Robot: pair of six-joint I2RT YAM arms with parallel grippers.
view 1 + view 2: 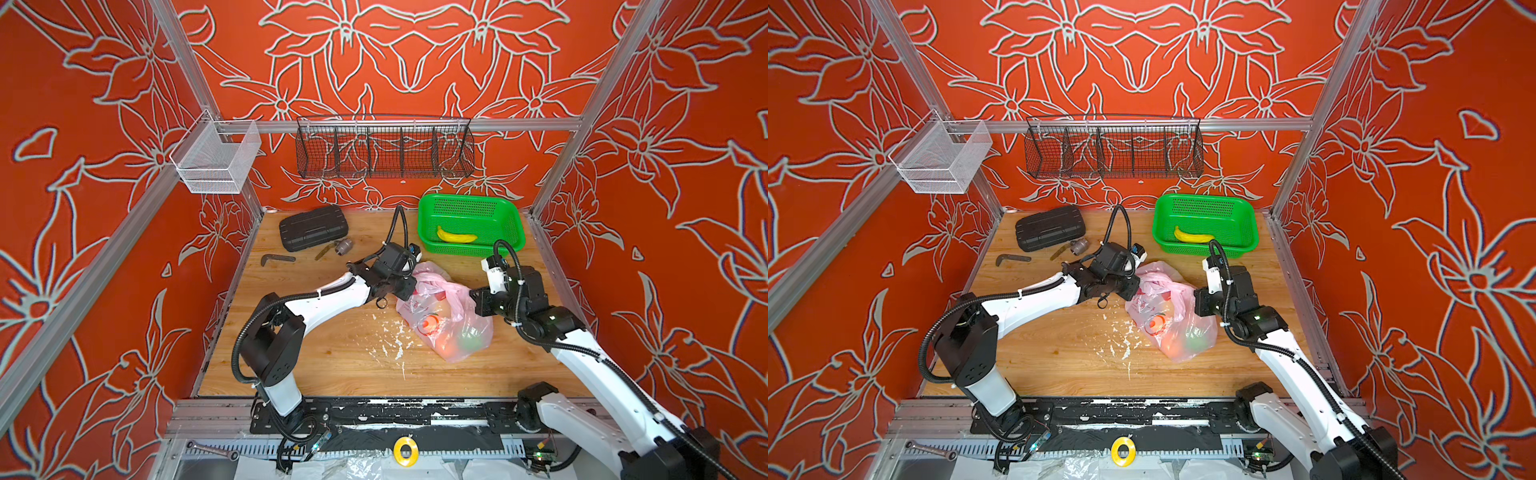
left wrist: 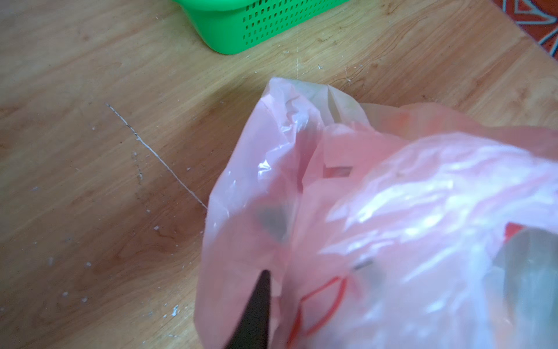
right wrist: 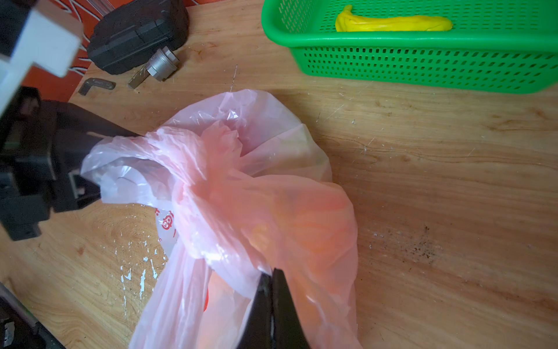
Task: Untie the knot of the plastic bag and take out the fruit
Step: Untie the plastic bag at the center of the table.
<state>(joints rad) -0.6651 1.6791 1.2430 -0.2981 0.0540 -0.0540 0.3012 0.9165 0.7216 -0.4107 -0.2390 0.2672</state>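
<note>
**A:** Where does the knot (image 3: 205, 172) lie from the jaws?

**B:** Between the two arms. In both top views the bag (image 1: 453, 332) lies right of centre in the lower middle of the frame. The knot (image 1: 434, 289) is bunched at the bag's upper end, the end towards the green basket (image 1: 469, 249). The left gripper (image 1: 405, 291) is at that end's left edge and the right gripper (image 1: 471, 297) is at its right edge.

**A:** So the tie runs across the frame?

**B:** Roughly left to right, from one gripper to the other. Pulling them apart along that line would likely tighten it rather than free it.

**A:** How do the jaws stand?

**B:** The right gripper (image 3: 271, 281) is closed tight, pinching a fold of the bag just beside the knot. The left gripper (image 3: 117, 163) has its jaws partly apart with a puffed loop of plastic between them. It looks loose, not clamped.

**A:** Which arm is nearer?

**B:** About even, and I'd judge the left slightly closer. It is also the free one, so I'd expect it to work the knot while the right anchors the bag.

**A:** And the fruit (image 1: 449, 349)?

**B:** It is inside the bag. Orange and green shapes show through at the lower end, away from both grippers. Only a banana (image 1: 456, 237) lies in the basket.
</note>
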